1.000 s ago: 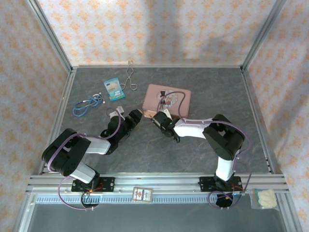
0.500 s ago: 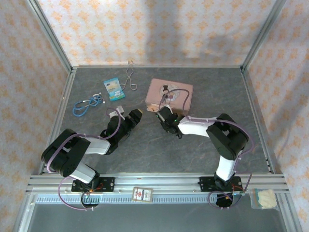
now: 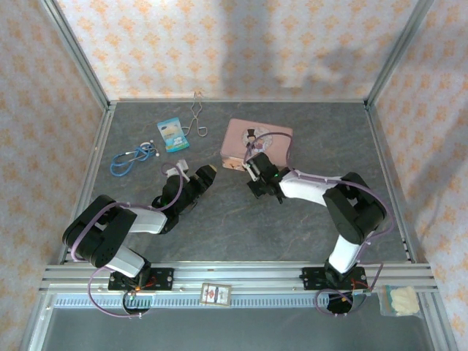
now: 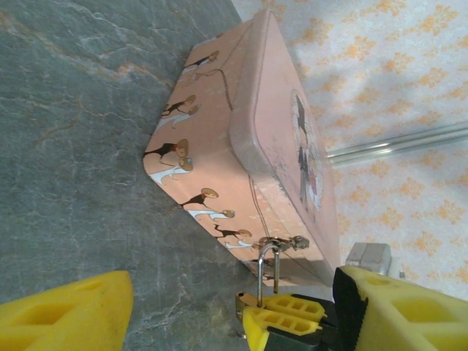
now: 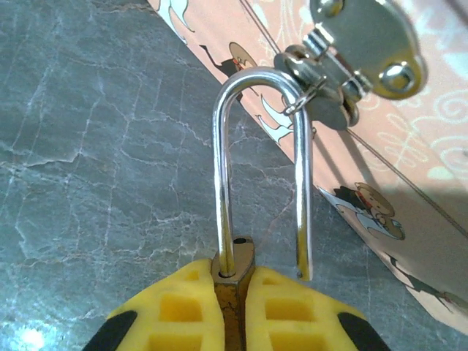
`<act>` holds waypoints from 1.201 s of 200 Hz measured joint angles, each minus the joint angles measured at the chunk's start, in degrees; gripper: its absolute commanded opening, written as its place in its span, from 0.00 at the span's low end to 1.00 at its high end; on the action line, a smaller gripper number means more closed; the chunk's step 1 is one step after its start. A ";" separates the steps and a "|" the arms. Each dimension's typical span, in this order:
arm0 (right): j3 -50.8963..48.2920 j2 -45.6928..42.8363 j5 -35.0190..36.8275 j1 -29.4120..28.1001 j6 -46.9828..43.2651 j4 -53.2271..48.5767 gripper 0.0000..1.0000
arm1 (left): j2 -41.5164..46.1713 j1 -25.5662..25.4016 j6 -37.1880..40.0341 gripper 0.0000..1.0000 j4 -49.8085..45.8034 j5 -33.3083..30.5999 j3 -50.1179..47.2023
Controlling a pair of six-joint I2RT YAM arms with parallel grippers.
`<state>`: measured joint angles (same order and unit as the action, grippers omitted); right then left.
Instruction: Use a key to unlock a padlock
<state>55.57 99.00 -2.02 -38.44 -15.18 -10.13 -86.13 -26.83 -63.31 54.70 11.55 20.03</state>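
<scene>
Both right end effector (image 5: 234,284) fingers (image 5: 183,311) pinch the tiny brass padlock (image 5: 235,262), its silver shackle (image 5: 256,77) hooked through the clasp (image 5: 358,55) of the pink metal tin (image 4: 212,164) just ahead; left end effector (image 3: 207,175) gapes empty.

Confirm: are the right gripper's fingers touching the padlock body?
Touching. The right wrist view shows the right gripper, its yellow fingers clamped on both sides of the padlock, no gap.

I see the padlock (image 5: 237,260) hanging on the tin (image 3: 238,135)'s near-side clasp (image 5: 358,55), right tool (image 5: 232,307) just before it, left tool (image 3: 208,174) leftward.
</scene>
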 measured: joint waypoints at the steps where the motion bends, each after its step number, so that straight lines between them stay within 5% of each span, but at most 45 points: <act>1: -0.07 -0.04 -0.04 0.07 -0.33 0.07 0.00 | 0.00 0.00 0.02 0.71 0.04 0.00 0.00; 121: 6.80 2.38 -9.31 4.13 -18.58 -0.48 0.00 | -8.28 -0.96 -0.31 0.54 11.23 7.04 -0.15; 148: 8.13 3.69 -10.38 4.13 -19.65 -0.52 0.00 | -10.93 -3.21 -0.57 0.45 13.20 6.27 0.96; 240: 8.15 4.52 -12.17 4.15 -20.11 -0.50 0.00 | -24.26 -6.23 -1.29 0.38 15.32 -1.40 15.47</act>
<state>63.72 103.53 -14.20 -34.28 -35.29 -10.63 -110.39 -33.06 -64.60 70.02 10.15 35.51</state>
